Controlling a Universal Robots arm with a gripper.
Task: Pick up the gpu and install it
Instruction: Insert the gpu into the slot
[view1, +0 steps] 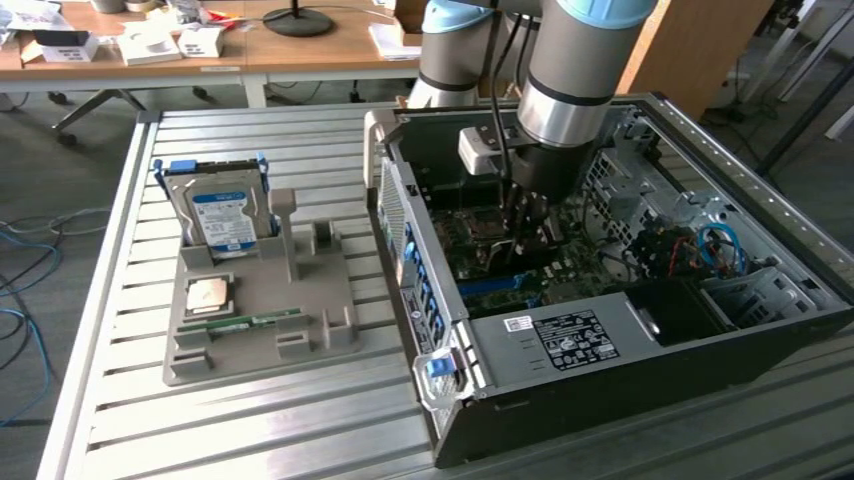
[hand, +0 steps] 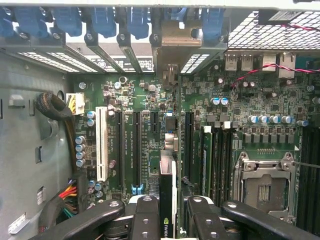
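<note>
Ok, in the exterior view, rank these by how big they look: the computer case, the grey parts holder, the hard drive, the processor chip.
1. computer case
2. grey parts holder
3. hard drive
4. processor chip
The drive stands farther back than the chip yet looks clearly larger, so nearness changes nothing.

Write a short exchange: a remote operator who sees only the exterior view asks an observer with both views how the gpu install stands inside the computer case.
Operator: The arm hides the inside of the computer case from me. Is the gpu in the tool?
Observer: Yes. The gpu stands edge-on, clamped between the tool's fingers, above the motherboard.
Operator: Where is its bracket?
Observer: The silvery bracket sits in line with the vented slot covers at the case wall.
</note>
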